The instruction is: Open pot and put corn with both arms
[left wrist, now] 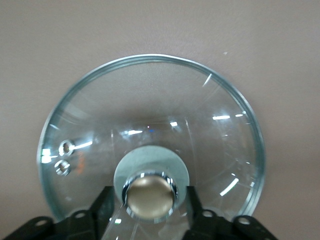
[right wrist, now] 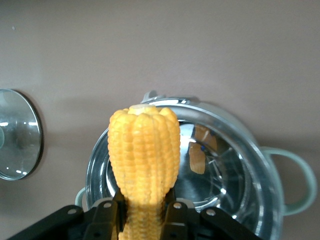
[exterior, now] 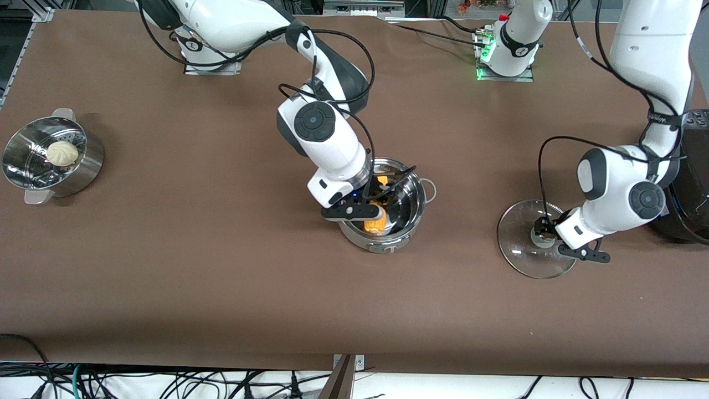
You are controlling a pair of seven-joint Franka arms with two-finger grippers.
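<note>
The shiny steel pot (exterior: 409, 200) stands uncovered in the middle of the table. My right gripper (exterior: 374, 214) hangs over its opening, shut on the yellow corn (exterior: 377, 223), which the right wrist view shows as a cob (right wrist: 144, 155) pointing out over the pot (right wrist: 235, 167). The glass lid (exterior: 523, 252) lies flat on the table toward the left arm's end. My left gripper (exterior: 545, 234) is down at the lid's beige metal knob (left wrist: 150, 196). Its fingers (left wrist: 104, 206) stand open on either side of the knob, with a gap on each side.
A perforated steamer basket (exterior: 33, 166) with a white bun (exterior: 62, 153) sits at the right arm's end of the table. A black rice cooker (exterior: 692, 188) stands at the left arm's end, close to the left arm.
</note>
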